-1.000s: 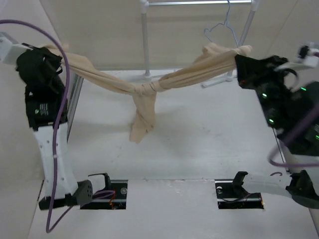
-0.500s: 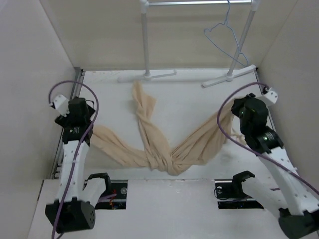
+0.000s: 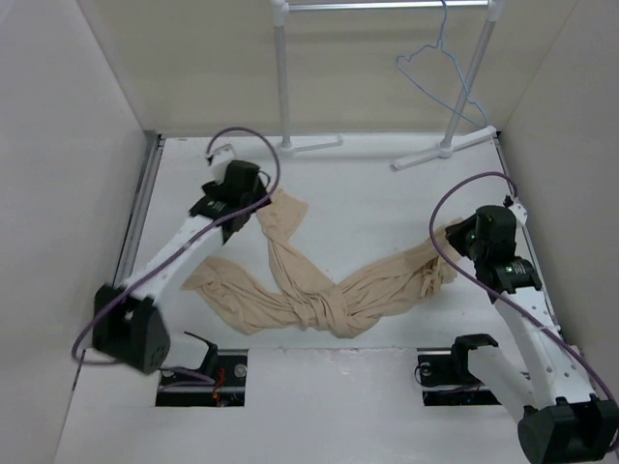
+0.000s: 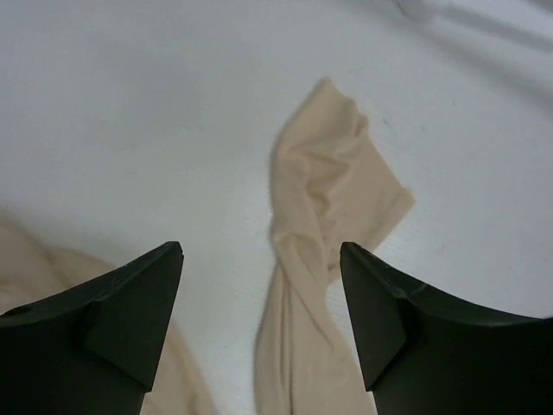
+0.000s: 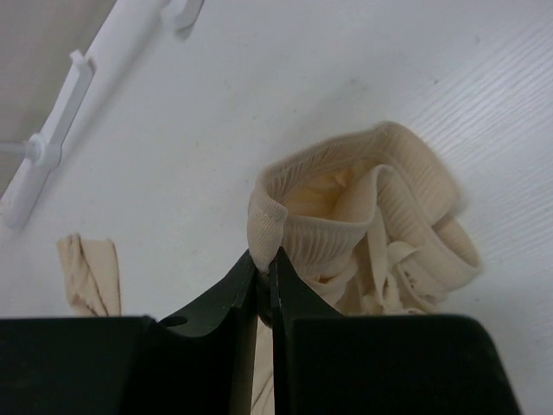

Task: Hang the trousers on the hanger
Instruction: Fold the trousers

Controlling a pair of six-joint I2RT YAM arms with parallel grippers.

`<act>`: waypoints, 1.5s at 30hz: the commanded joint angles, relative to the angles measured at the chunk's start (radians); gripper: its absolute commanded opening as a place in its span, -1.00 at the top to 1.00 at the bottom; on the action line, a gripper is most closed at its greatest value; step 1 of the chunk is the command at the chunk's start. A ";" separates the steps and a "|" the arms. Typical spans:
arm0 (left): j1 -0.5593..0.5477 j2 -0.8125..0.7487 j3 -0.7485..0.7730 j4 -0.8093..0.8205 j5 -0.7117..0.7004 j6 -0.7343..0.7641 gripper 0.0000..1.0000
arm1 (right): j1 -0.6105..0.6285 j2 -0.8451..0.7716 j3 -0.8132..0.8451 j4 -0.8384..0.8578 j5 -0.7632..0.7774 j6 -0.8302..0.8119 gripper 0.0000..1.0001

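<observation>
Surface (image 3: 387, 193) is carrying tangled trousers (image 3: 319, 300); right hand (image 5: 262, 259) is clamping one end, left hand (image 4: 261, 255) is hovering apart, probably for a leg.

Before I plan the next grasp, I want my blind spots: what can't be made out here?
Trousers knot: top view, twisted folds hide which leg is which.
Hanger hook: top view, cut off by the upper edge.
Left gripper height above the table: left wrist view, no cue.
</observation>
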 commanded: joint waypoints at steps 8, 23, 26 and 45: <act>-0.023 0.670 0.316 0.070 0.169 0.061 -0.53 | 0.124 -0.059 0.008 0.012 -0.002 0.038 0.87; 0.252 0.855 1.417 -0.270 0.146 0.098 0.90 | 0.147 0.181 0.526 0.116 0.010 0.005 0.94; 0.307 0.593 1.217 -0.246 0.127 0.086 0.89 | 0.149 0.116 0.649 0.058 0.051 -0.021 0.93; 0.576 -0.732 -0.183 -0.692 -0.054 -0.021 0.09 | -0.116 -0.002 0.075 0.011 0.113 0.086 0.92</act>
